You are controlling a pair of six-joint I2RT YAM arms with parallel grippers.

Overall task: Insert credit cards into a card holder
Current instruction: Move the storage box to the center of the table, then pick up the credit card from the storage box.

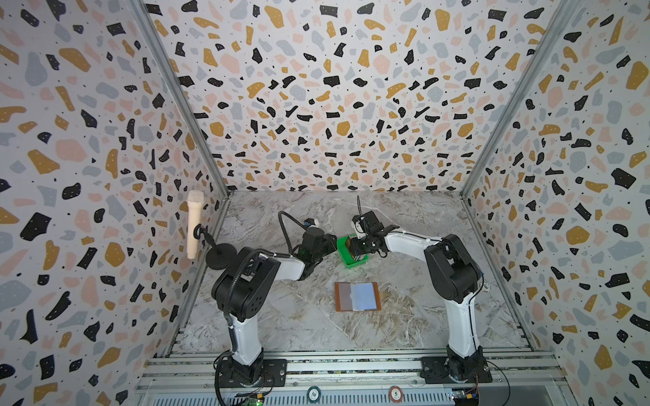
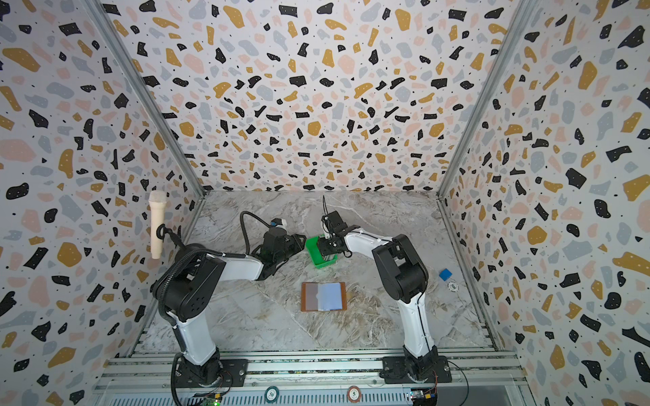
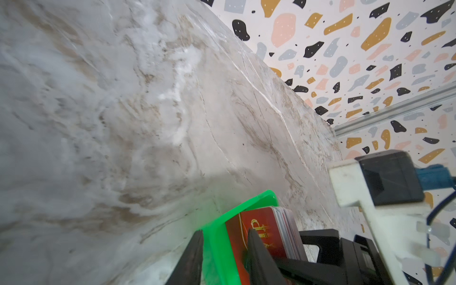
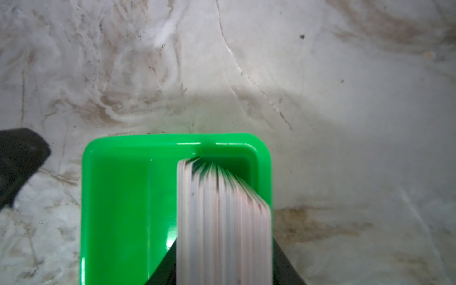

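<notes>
Cards [image 4: 223, 222]: thin plastic stack standing edgewise in glossy tray [image 4: 128, 197], right tool [image 4: 224, 261] clamping it | left tool [image 3: 224, 233] just outside tray wall, grip unclear | leather holder [image 1: 357, 296] lying open on marbled tabletop [image 1: 281, 327]

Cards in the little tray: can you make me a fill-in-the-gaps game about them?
1. The credit cards stand on edge in a ___ tray.
2. The card facing the left gripper is ___.
3. The left gripper has both of its fingers ___ the tray.
4. The card holder lies ___, showing its clear sleeves.

Missing words: green, red, outside, open.
</notes>
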